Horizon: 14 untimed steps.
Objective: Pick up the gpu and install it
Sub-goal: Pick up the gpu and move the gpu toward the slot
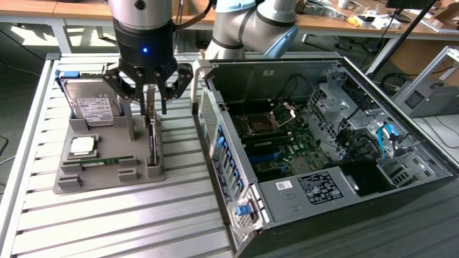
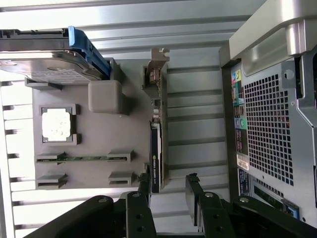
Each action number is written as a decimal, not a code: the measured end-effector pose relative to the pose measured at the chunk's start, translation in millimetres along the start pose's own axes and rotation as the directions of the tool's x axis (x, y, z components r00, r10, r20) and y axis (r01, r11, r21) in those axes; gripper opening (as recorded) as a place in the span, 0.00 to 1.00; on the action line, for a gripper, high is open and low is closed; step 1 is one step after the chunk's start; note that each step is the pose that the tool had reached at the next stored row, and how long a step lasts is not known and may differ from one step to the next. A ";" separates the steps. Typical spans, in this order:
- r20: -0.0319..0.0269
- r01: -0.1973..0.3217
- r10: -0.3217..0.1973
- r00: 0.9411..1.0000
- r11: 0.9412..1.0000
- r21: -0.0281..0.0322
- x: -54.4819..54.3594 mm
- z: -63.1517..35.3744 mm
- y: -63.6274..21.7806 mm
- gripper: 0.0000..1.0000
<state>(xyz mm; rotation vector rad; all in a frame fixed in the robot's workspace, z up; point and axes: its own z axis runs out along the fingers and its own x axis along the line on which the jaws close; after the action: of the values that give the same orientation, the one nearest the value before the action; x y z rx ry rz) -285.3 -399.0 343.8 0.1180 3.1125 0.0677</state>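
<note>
On a slatted metal table (image 1: 107,226), an open computer case (image 1: 323,145) is lying across the exterior view's right, while a gray parts tray (image 1: 107,176) is sitting at the exterior view's left. The arm's gripper (image 1: 149,102) is hanging over the tray's case-side edge, fingers partly open and grasping nothing, just above the gpu (image 1: 151,137) standing on edge there.

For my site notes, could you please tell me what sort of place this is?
Probably a robotics lab set up for computer assembly: an open grey metal desktop computer case, a grey moulded tray holding loose parts, and a long wooden workbench behind.
</note>
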 end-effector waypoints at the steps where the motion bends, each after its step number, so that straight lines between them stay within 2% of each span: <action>1: 0.000 0.000 0.000 1.000 1.000 0.000 0.0 0.4 0.0 0.42; 14: 0.000 0.000 0.000 1.000 1.000 0.000 0.1 3.9 -0.2 0.42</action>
<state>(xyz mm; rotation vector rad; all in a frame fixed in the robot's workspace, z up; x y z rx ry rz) -285.4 -399.0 339.9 0.1180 3.1126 0.0675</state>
